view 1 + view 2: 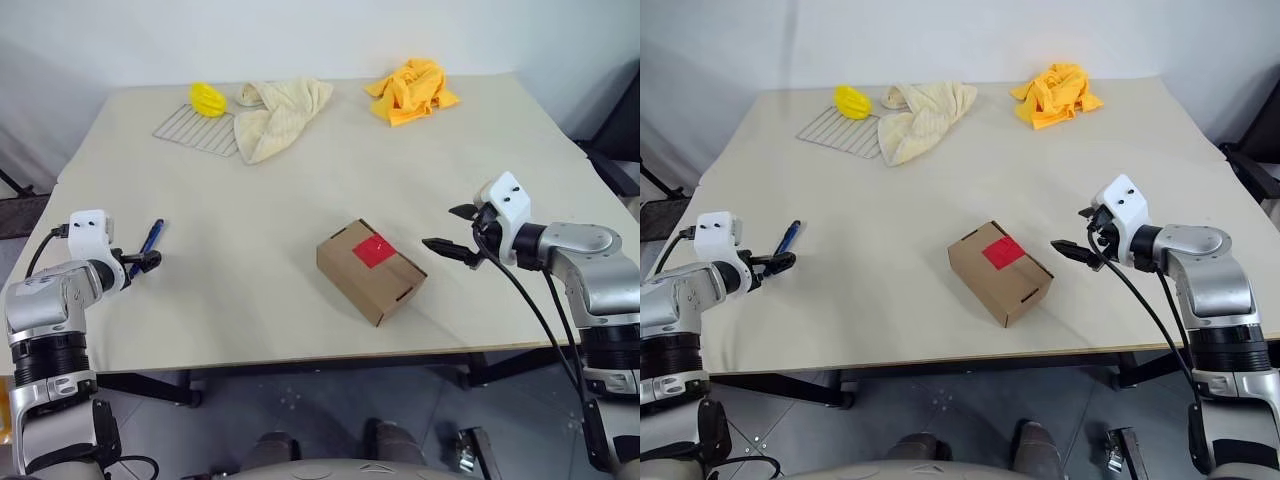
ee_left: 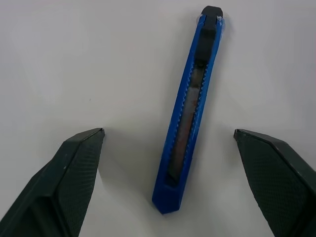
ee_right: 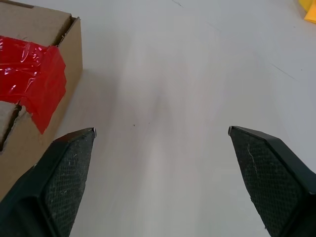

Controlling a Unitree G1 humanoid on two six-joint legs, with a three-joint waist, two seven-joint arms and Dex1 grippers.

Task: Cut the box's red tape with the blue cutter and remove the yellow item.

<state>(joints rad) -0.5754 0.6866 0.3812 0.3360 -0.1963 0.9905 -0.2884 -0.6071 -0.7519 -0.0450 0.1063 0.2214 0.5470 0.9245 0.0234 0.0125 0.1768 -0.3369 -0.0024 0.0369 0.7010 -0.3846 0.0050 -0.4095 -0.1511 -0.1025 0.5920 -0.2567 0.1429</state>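
The brown box [image 1: 385, 285] lies shut in the middle of the table, with the red tape [image 1: 374, 250] across its top seam. The blue cutter [image 1: 152, 236] rests flat on the table at the left. My left gripper [image 1: 148, 262] is open just short of it; in the left wrist view the cutter [image 2: 185, 118] lies loose between the spread fingers [image 2: 74, 173]. My right gripper [image 1: 445, 228] hovers open to the right of the box, empty. Its wrist view shows the box corner [image 3: 29, 22] and the tape [image 3: 34, 84]. The yellow item is in view.
At the far side lie a wire rack [image 1: 190, 130] with a yellow lemon-like object [image 1: 207, 98], a cream towel [image 1: 275, 115] and an orange cloth [image 1: 412, 90]. The table's front edge [image 1: 300, 362] runs close below the box.
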